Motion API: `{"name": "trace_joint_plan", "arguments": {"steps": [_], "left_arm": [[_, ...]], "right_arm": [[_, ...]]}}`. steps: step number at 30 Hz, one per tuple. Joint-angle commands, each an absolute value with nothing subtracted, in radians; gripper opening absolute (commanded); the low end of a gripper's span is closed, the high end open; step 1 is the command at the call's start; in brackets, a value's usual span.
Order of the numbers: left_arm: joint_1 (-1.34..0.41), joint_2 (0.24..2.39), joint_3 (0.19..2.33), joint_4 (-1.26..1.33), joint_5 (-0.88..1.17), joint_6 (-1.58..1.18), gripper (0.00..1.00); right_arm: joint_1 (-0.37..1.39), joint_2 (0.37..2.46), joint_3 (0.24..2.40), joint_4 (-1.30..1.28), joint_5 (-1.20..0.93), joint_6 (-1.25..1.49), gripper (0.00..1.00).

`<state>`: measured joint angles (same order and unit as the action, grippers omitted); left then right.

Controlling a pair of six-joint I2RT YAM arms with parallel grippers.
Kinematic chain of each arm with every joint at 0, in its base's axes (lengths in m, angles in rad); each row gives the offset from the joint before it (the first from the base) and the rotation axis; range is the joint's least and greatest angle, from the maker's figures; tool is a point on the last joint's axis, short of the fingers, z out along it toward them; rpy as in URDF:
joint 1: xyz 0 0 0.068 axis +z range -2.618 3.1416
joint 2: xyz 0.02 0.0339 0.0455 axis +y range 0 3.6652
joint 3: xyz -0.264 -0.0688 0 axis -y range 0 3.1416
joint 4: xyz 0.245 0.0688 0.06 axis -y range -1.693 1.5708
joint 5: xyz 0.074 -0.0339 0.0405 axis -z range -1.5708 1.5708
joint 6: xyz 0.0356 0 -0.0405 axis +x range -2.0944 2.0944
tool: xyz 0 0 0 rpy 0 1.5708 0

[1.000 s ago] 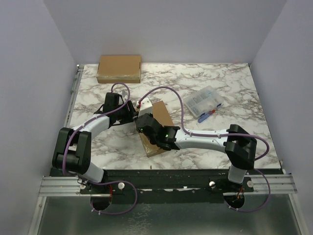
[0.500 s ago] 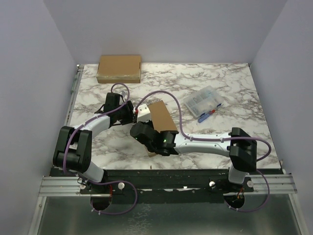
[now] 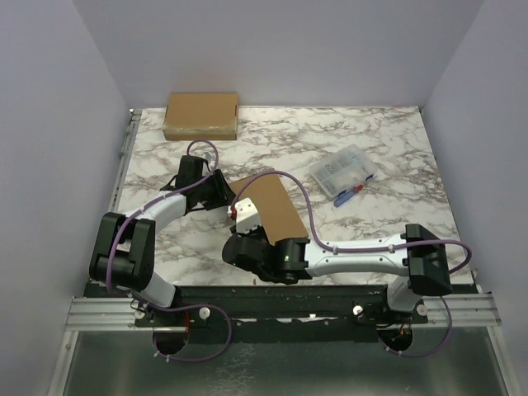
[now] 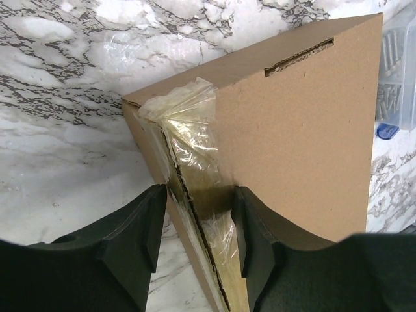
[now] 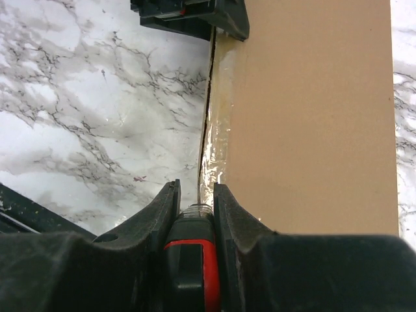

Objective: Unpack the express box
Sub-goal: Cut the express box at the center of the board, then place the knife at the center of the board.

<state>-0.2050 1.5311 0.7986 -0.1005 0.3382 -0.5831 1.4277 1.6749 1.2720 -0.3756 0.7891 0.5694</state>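
Marble desk [image 3: 388,223], near-edge middle: brown cardboard express box [image 3: 274,210] tilted, left gripper [image 4: 198,201] half-closed clamping its taped edge, right gripper [image 5: 194,195] tight on red-handled cutter [image 5: 192,273]; we judge tape-slitting underway, next a lift of the cutter away from the box.

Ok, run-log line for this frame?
left gripper: clamps tilted express box edge | right gripper: holds red-handled cutter | cutter tip: at taped seam

The box [image 3: 272,206] is flat brown cardboard, tilted in the near half of the table [image 3: 396,148]. Clear tape [image 4: 195,143] runs along 1 narrow side, wrinkled and peeling at the corner, over a dark seam [image 5: 209,97]. A red-and-clear cutter [image 5: 190,260] points at that seam.
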Motion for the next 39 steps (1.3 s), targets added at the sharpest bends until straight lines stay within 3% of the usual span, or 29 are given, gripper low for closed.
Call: {"name": "trace_joint_plan", "arguments": {"steps": [1, 8, 19, 27, 30, 33, 36, 39], "left_arm": [[-0.185, 1.587, 0.792, -0.173, 0.107, -0.537, 0.5], [-0.184, 1.584, 0.792, -0.173, 0.127, -0.531, 0.5], [-0.201, 1.56, 0.779, -0.169, 0.126, -0.511, 0.51], [-0.204, 1.531, 0.804, -0.174, 0.167, -0.472, 0.56], [-0.204, 1.495, 0.839, -0.191, 0.191, -0.43, 0.63], [-0.204, 1.441, 0.882, -0.235, 0.213, -0.427, 0.75], [-0.204, 1.382, 0.925, -0.288, 0.22, -0.438, 0.77], [-0.205, 1.321, 0.926, -0.328, 0.227, -0.473, 0.77]], "right_arm": [[1.486, 1.65, 1.253, -0.511, 0.773, 0.648, 0.0], [1.504, 1.637, 1.249, -0.476, 0.874, 0.647, 0.0], [1.463, 1.65, 1.369, -0.177, 0.99, 0.337, 0.0], [1.392, 1.519, 1.328, -0.271, 1.026, 0.353, 0.0], [1.22, 1.395, 1.266, -0.406, 0.867, 0.493, 0.0], [0.908, 1.178, 1.116, -0.427, 0.46, 0.647, 0.0], [0.59, 0.977, 0.945, -0.372, 0.139, 0.779, 0.0], [0.299, 0.908, 0.849, -0.436, -0.071, 0.919, 0.0]]}}
